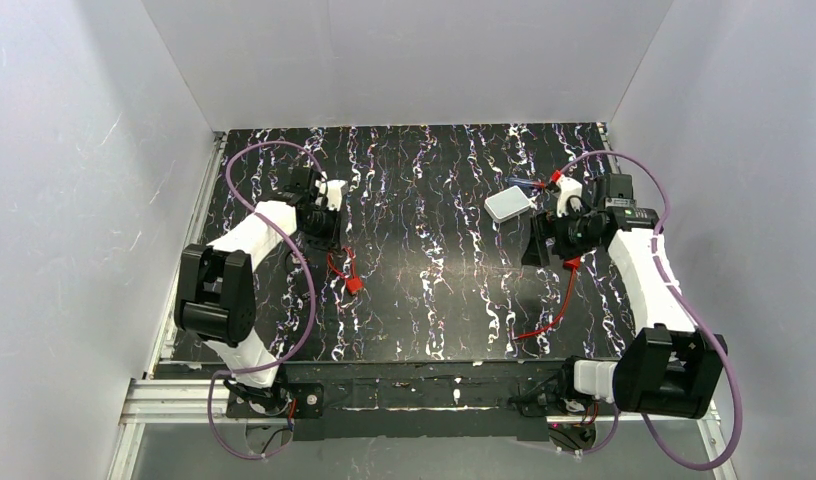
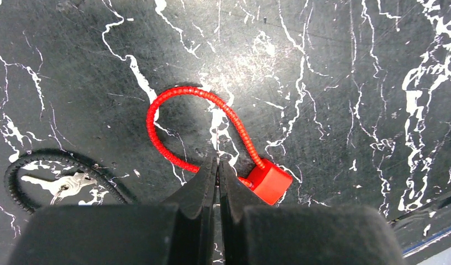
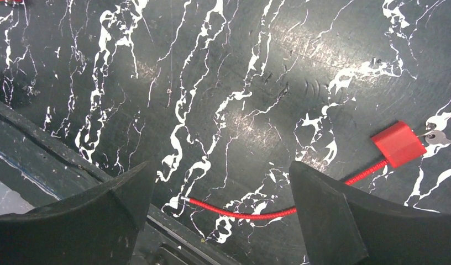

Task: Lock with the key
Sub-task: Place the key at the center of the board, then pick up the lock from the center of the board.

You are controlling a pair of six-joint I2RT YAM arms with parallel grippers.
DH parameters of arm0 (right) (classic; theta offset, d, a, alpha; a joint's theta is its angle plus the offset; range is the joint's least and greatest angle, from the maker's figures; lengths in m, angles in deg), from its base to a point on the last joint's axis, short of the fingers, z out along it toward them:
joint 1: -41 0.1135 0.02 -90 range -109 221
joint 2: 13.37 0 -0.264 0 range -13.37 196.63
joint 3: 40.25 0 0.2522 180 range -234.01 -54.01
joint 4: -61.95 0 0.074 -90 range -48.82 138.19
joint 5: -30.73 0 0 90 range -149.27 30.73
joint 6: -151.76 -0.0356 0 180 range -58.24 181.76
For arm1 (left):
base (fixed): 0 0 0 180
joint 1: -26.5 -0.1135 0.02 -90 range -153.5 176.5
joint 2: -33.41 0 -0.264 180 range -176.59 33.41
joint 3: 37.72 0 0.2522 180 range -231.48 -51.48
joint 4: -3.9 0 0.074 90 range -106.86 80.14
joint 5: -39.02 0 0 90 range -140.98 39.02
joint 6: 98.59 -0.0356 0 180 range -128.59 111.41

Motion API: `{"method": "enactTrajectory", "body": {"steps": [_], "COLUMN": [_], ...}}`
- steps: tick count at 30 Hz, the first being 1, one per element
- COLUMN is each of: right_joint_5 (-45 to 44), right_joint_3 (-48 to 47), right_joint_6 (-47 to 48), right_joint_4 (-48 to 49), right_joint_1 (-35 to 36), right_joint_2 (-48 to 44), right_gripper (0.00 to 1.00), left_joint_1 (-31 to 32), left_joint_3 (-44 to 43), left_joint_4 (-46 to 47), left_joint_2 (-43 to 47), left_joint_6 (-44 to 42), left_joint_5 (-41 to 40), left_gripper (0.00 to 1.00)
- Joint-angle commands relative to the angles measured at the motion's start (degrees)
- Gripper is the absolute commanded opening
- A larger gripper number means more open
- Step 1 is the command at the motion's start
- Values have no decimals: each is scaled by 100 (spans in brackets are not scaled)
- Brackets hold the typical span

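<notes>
Top view: white box (image 1: 508, 204) sits far-R on table (image 1: 424, 300), close by R arm's wrist. Lid and contents can't be made out.

Left wrist view: L gripper (image 2: 218, 167) has fingers pressed together, no gap, tips right over the cable of L lock (image 2: 270, 184). Tips hide that bit, so can't tell if cable is nipped betw. them. Red cable makes a full loop back into the red body, which lies just R of the tips. Key (image 2: 71, 185) on black cord (image 2: 16, 174) lies to the L, apart from the lock, partly cut off by a finger.

Right wrist view: R gripper (image 3: 220, 165) is spread wide w/ nothing betw. fingers, over bare table. R lock (image 3: 399, 143) lies off to the R; its cable passes behind one finger, free end loose on the table near the edge strip (image 3: 57, 160). Keys (image 3: 440, 135) meet the body's R side, cut off by frame; in keyhole or not, can't tell.

Wide bare stretch of table betw. the two locks. Walls (image 1: 84, 200) close in L, R and back.
</notes>
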Motion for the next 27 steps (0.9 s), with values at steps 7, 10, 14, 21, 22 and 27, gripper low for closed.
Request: {"method": "enactTrajectory", "body": {"steps": [7, 10, 14, 21, 22, 27], "right_joint_5": [-275, -392, -531, -1272, -1382, -1697], "right_joint_3": [-418, -501, -648, -696, -663, -587], "right_joint_6": [862, 1135, 1501, 2023, 2019, 1519], "right_joint_4": [-765, -937, -1161, -1198, -1141, -544], "right_joint_1": [-524, -757, -1101, -1522, -1528, -1538], "right_joint_2": [359, 489, 664, 990, 1027, 1420], "right_gripper": [98, 98, 98, 98, 98, 94], "left_joint_1": [80, 79, 80, 80, 80, 88], "left_joint_3": [-296, -320, -394, -475, -458, -359], "left_joint_4": [-353, -368, -424, -577, -569, -417], "left_joint_2": [-150, -68, 183, 1070, 1201, 1639], "left_joint_6": [-83, -59, -43, -154, -148, 28], "left_joint_5": [-12, 34, 212, 649, 689, 1005], "left_gripper": [15, 25, 41, 78, 82, 88]}}
